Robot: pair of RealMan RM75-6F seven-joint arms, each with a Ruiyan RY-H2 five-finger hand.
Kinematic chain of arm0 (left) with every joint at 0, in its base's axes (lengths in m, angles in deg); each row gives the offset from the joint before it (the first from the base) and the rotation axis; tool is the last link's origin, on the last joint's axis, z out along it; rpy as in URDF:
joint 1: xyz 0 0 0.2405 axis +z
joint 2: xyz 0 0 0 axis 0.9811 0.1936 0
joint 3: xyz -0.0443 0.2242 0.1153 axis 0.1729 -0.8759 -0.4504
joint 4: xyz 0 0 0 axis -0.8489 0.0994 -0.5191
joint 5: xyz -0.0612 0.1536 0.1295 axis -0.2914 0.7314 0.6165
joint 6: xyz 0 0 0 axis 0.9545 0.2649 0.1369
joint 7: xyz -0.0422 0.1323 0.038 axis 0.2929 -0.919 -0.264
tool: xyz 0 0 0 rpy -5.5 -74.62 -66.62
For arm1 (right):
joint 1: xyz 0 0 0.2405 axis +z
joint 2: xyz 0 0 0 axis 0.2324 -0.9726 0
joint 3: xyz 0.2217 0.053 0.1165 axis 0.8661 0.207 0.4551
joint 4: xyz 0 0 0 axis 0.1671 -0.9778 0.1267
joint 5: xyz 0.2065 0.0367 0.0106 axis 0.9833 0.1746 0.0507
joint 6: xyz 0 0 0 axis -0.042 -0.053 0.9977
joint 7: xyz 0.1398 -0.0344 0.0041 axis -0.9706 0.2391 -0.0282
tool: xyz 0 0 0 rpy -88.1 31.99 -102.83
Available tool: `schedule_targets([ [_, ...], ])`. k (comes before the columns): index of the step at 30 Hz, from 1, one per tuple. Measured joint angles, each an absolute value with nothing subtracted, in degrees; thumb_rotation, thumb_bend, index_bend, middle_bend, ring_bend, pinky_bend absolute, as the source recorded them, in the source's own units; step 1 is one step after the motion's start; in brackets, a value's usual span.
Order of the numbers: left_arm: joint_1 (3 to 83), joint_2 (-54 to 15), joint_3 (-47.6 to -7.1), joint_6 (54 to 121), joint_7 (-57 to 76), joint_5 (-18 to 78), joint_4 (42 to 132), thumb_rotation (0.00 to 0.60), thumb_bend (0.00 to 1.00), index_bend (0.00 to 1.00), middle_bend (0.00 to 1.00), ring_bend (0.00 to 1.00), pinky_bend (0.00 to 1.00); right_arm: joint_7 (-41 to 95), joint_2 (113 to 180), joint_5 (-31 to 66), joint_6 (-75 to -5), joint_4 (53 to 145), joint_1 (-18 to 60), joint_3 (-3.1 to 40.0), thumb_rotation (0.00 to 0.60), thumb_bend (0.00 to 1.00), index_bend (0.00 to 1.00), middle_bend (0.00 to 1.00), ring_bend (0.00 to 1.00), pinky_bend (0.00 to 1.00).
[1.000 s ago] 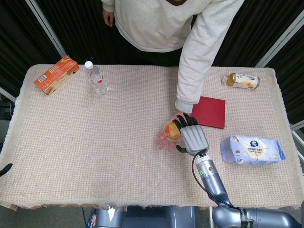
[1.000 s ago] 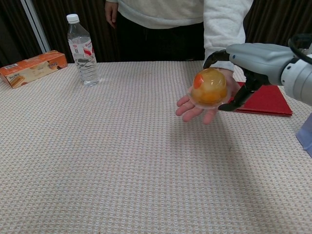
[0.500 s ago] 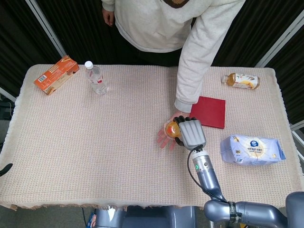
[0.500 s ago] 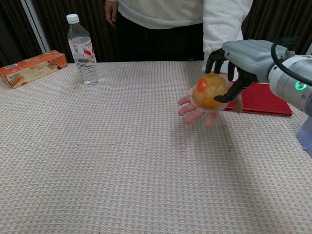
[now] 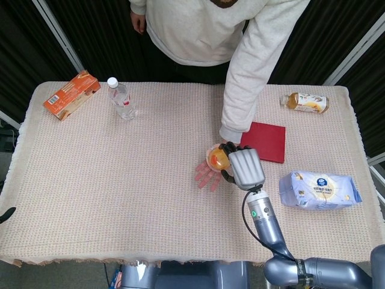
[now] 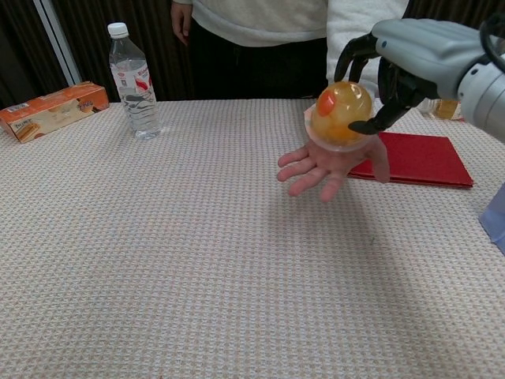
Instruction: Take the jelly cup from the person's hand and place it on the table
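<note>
The surface (image 5: 120, 180) is covered with a beige woven cloth, and dark curtains are seen behind it, with a person in a pale sweatshirt (image 5: 204, 30) standing at the far side. An orange box (image 5: 71, 94) is laid at the far left corner, and a water bottle (image 5: 121, 99) stands upright near it. A juice bottle (image 5: 304, 102) is laid on its side at the far right, a red booklet (image 5: 264, 142) lies flat nearer the middle, and a blue and white packet (image 5: 319, 189) is placed at the right. The jelly cup (image 6: 342, 115) is held by the right robot hand (image 6: 398, 67), whose dark fingers (image 6: 369, 125) are curled around its right side. The cup is raised just above the person's hand (image 6: 327, 167), which is held open with the palm up over the surface. In the chest view a gap between the cup and the palm is shown, and the orange fruit inside the clear dome is visible; from the head view the cup (image 5: 218, 158) appears to overlap the palm (image 5: 207, 174), so the gap cannot be judged there. The juice bottle and the packet are shown fully only in the head view. Only a dark fingertip of the left robot hand is seen, at the left edge of the head view.
</note>
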State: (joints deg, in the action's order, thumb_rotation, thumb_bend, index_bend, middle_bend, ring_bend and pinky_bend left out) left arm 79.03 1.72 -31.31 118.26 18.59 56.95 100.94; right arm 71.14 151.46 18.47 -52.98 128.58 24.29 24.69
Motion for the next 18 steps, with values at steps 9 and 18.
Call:
schedule_targets([
  [9, 79.00, 1.51, -31.22, 118.54, 17.55, 57.14, 100.87, 0.600, 0.00, 0.04, 0.00, 0.00, 0.00, 66.37, 139.53, 13.37, -56.13, 136.94, 16.88, 19.57, 0.600, 0.29, 0.68, 0.63, 0.53, 0.53],
  [18, 78.95, 1.19, -31.32, 118.64, 16.18, 57.43, 100.90, 0.600, 0.00, 0.04, 0.00, 0.00, 0.00, 60.38, 136.06, 10.34, -56.62, 136.25, 10.51, 11.40, 0.600, 0.30, 0.68, 0.63, 0.53, 0.53],
])
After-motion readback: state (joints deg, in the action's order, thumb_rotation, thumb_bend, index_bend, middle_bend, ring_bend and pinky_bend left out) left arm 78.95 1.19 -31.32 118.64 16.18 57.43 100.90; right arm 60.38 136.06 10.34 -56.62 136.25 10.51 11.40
